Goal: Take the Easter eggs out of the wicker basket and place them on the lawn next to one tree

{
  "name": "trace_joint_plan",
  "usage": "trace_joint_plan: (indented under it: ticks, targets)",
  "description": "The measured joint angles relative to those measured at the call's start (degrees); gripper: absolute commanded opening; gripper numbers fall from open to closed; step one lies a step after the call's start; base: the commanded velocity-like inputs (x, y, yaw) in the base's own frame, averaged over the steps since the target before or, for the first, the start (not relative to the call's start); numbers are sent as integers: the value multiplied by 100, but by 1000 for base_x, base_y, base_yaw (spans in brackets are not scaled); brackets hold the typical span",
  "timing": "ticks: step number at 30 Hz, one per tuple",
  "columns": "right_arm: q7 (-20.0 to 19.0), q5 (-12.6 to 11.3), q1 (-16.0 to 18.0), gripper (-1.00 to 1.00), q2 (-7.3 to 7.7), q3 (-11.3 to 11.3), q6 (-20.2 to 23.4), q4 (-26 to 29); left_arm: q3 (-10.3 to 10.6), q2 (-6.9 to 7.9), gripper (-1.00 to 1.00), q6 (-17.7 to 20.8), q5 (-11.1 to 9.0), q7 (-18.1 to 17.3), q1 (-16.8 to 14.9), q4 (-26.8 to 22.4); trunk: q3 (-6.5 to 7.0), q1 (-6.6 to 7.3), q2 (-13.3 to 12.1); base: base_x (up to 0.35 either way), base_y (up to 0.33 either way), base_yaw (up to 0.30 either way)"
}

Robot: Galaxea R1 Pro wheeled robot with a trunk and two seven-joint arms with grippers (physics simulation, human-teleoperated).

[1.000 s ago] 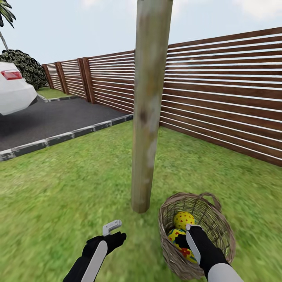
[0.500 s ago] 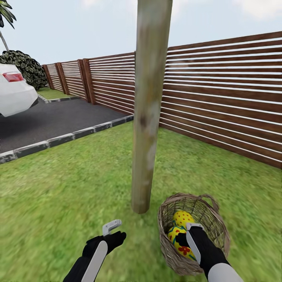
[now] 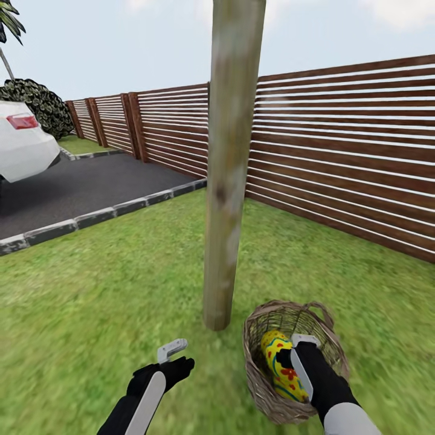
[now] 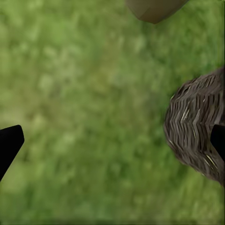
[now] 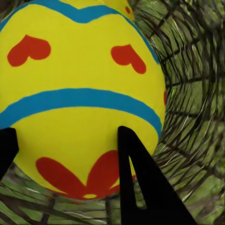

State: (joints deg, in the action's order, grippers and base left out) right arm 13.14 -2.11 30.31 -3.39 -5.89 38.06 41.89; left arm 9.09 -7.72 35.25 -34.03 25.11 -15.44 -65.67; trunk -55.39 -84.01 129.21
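At the far left a white car [image 3: 21, 142] stands on the driveway [image 3: 90, 187], well away from our work. Our left tool [image 3: 175, 353] hangs over bare lawn [image 3: 90, 302], its fingers spread and holding nothing. Next comes the tree [image 3: 229, 181], its trunk rising from the grass, and just beside its base sits the wicker basket [image 3: 260, 368]. Our right tool [image 3: 290, 356] is down inside the basket, against the Easter eggs [image 3: 279, 356].

In the right wrist view one egg [image 5: 79, 103] swells between the two dark fingers [image 5: 140, 187], which flank its lower end; we cannot tell whether they press on it yet.

The risk we judge: the fingers sit low on a rounded shell, so closing there could squeeze the egg out and deeper into the basket. A lift that catches the weave could also tip the basket over.

The head view gives the basket's place by the trunk and both arms. The right wrist view shows the egg's hearts, blue bands and a second egg [image 5: 119, 5] behind. The left wrist view shows the basket's outer wall [image 4: 197, 126] from the side.
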Motion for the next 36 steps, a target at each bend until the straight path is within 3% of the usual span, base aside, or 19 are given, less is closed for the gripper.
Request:
trace_joint_plan:
  ticks: [10, 14, 23, 28, 30, 33, 36]
  targets:
    - [393, -3, -2, -100, -20, 17, 59, 548, -2, 5, 100, 0, 0, -3, 0, 0, 180, 220, -401, 0, 0, 0]
    - [422, -5, -1, -100, -25, 12, 273, 713, -2, 6, 100, 0, -1, -8, 0, 0, 251, 305, -562, -226, 0, 0]
    - [436, -5, -1, -100, -31, 29, 311, 784, -2, 6, 100, 0, -8, -1, 0, 0, 413, 505, -923, -179, 0, 0]
    - [652, -6, -1, -100, -42, 78, 565, 1785, -2, 6, 100, 0, -10, -8, 0, 0, 503, 615, -1123, -2, 0, 0]
    - [675, -15, -1, -100, -44, 416, 674, 2261, -6, 11, 100, 4, -7, -16, 0, 1, 521, 638, -1165, 0, 0, 0]
    - [925, -32, -2, -100, -81, 1180, 714, 2992, -32, 31, 100, 31, -6, -35, 0, -18, 521, 638, -1165, 0, 0, 0]
    - [1030, -55, -4, -100, -353, 1729, 817, 3400, -36, 209, 100, 37, -9, -43, 0, -60, 521, 638, -1165, 0, 0, 0]
